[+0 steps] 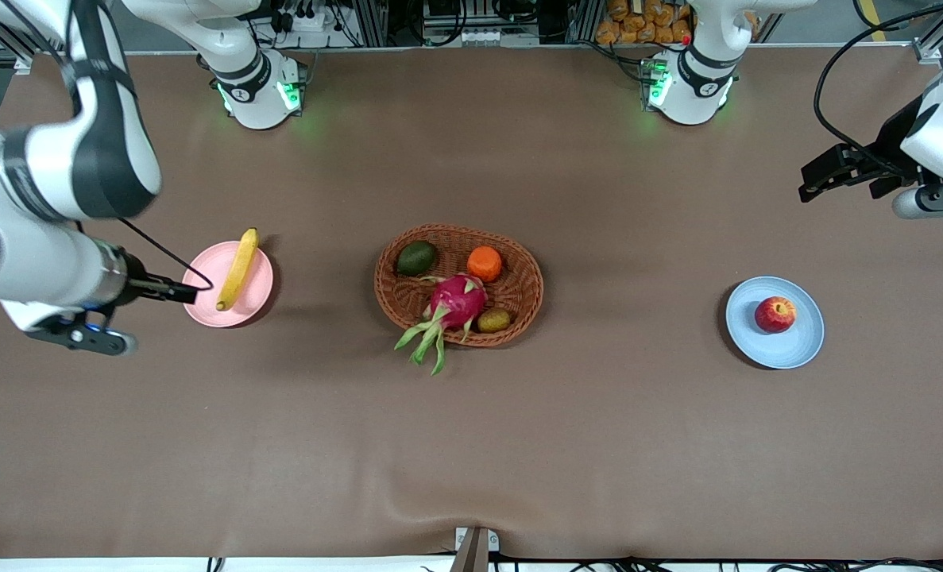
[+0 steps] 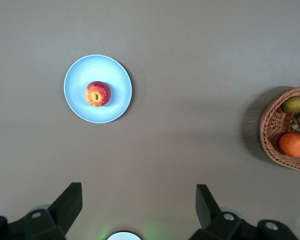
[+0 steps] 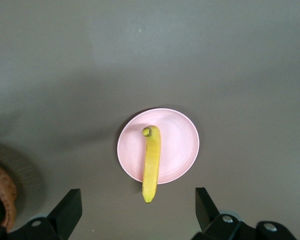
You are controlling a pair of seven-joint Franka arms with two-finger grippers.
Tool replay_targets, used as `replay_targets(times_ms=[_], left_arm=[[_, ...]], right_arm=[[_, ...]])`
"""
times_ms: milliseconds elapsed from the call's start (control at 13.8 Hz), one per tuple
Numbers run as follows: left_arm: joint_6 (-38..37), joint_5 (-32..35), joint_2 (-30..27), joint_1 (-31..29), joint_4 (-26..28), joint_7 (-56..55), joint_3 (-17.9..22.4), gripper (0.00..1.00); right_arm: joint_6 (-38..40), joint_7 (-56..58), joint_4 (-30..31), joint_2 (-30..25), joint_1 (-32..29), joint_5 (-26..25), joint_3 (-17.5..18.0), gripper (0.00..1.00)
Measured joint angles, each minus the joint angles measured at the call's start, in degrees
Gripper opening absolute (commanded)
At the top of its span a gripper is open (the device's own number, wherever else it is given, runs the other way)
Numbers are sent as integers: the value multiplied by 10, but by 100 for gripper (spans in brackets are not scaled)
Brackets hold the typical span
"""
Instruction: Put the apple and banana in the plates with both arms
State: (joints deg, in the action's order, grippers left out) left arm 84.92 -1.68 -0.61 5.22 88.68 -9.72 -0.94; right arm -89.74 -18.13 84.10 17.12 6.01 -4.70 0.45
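Observation:
The red apple (image 1: 775, 314) sits upright on the light blue plate (image 1: 801, 345) toward the left arm's end of the table; both show in the left wrist view, apple (image 2: 97, 93) and plate (image 2: 119, 75). The yellow banana (image 1: 237, 268) lies across the pale pink plate (image 1: 201, 306) toward the right arm's end, one tip over the rim; it also shows in the right wrist view (image 3: 151, 162) on that plate (image 3: 180, 140). My left gripper (image 1: 817, 184) (image 2: 139, 192) is open and empty, high over bare table. My right gripper (image 1: 177, 292) (image 3: 138, 197) is open and empty, high beside the pink plate.
An oval wicker basket (image 1: 527, 278) stands mid-table between the plates, holding a green avocado (image 1: 416, 257), an orange (image 1: 484, 263), a magenta dragon fruit (image 1: 455, 303) and a small brownish fruit (image 1: 493, 320). The arms' bases stand along the table's top edge.

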Motion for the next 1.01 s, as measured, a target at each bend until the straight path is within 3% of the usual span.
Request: replay_targets(times_ms=[434,652,1014], left_arm=[[0,0,0,1,0,0,-1,100],[-1,0,0,1,0,0,-1,100],[-3,0,0,1,0,0,-1,100]], right_arm=[[70,81,-8,-134,0,2,6,100],[82,98,22,-197,-2,11,3,100],[71,157,60,-224,-28,45,-4,100]])
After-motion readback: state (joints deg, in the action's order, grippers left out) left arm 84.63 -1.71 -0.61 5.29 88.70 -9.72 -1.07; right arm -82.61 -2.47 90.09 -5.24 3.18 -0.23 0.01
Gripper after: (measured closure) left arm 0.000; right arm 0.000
